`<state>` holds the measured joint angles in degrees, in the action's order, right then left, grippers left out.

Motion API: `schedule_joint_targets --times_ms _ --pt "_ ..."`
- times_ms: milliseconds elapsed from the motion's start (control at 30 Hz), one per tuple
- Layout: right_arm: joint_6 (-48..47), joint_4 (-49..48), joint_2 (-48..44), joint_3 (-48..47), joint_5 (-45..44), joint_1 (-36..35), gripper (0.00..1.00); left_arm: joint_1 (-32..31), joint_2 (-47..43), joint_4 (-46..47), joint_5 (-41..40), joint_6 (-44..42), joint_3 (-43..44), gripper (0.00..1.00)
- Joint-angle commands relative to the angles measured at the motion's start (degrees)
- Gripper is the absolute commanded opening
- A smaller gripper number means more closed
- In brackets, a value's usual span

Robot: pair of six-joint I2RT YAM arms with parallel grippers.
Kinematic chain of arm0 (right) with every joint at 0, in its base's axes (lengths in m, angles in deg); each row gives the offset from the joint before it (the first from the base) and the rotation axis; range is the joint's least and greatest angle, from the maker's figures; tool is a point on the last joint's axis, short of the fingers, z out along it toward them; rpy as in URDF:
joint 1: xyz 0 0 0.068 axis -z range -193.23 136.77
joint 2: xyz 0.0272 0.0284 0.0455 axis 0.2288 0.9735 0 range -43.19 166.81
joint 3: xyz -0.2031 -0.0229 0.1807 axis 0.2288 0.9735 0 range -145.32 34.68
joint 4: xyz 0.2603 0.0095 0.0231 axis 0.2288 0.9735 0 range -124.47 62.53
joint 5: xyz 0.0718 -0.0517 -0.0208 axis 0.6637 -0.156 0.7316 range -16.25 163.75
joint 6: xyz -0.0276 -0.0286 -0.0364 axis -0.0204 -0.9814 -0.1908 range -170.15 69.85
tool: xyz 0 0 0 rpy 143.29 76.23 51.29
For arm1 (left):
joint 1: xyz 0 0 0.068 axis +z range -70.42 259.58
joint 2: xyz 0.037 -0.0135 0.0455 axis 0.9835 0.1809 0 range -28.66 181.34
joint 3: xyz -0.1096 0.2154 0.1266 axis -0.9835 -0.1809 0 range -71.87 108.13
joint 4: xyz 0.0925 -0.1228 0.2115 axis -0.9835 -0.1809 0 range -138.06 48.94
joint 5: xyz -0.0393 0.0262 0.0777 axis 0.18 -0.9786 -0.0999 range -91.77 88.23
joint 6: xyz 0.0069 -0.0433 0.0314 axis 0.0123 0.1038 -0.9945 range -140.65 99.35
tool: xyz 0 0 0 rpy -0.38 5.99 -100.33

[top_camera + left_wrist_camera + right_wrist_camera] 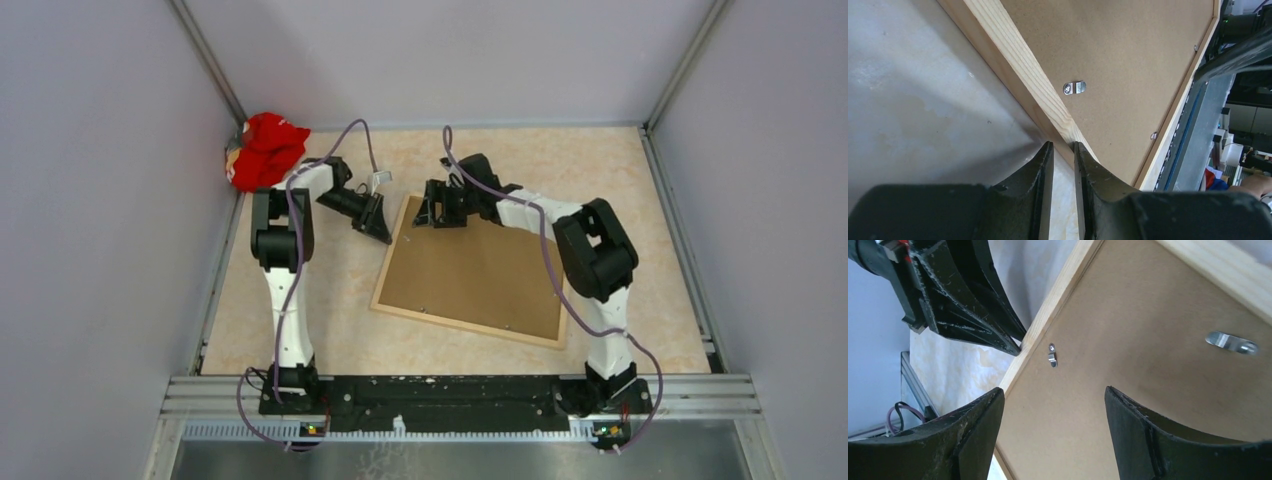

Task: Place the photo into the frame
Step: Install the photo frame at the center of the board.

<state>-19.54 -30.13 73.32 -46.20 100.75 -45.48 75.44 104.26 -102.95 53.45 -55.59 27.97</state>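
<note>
Left gripper (1063, 146), barely parted and empty, touches the frame's (1018, 65) edge; right gripper (1053, 390) gapes above it, empty.

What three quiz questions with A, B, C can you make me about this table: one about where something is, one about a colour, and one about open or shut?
1. Where is the red bundle?
A between the two arms' bases
B at the far left corner of the table
C beside the right arm's base

2. What colour is the backing board inside the frame?
A brown
B blue
C green

3. How do the jaws of the right gripper stand?
A shut tight
B shut on the red bundle
C open

Answers:
1 B, it lies far back on the left, away from both bases.
2 A, every view shows a flat brown board within the light wood.
3 C, the right wrist view shows a wide gap with nothing held.
</note>
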Motion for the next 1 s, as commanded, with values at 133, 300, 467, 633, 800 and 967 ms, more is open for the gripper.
schedule_joint_targets --times_ms 133,300,467,633,800,967 --pt "2.6 -4.7 6.3 -6.0 3.6 -3.2 0.72 -0.1 -0.6 2.2 -1.3 -0.3 -3.0 0.26" --pt "3.5 -5.8 8.4 -7.1 4.0 -4.3 0.71 -0.1 -0.7 2.4 -1.4 -0.1 -3.1 0.25" --pt "4.6 -6.5 9.4 -6.9 4.8 -4.9 0.70 0.0 -0.9 2.6 -1.5 0.0 -3.1 0.25" --pt "5.1 -7.1 10.1 -6.5 5.2 -5.2 0.70 0.0 -0.9 2.6 -1.6 0.1 -3.0 0.24" --pt "5.8 -7.6 10.9 -6.5 5.8 -5.5 0.69 0.0 -1.0 2.7 -1.7 0.3 -2.9 0.24" --pt "6.5 -8.5 11.5 -6.4 6.5 -6.1 0.68 -0.1 -0.9 2.7 -1.7 0.3 -2.9 0.24"
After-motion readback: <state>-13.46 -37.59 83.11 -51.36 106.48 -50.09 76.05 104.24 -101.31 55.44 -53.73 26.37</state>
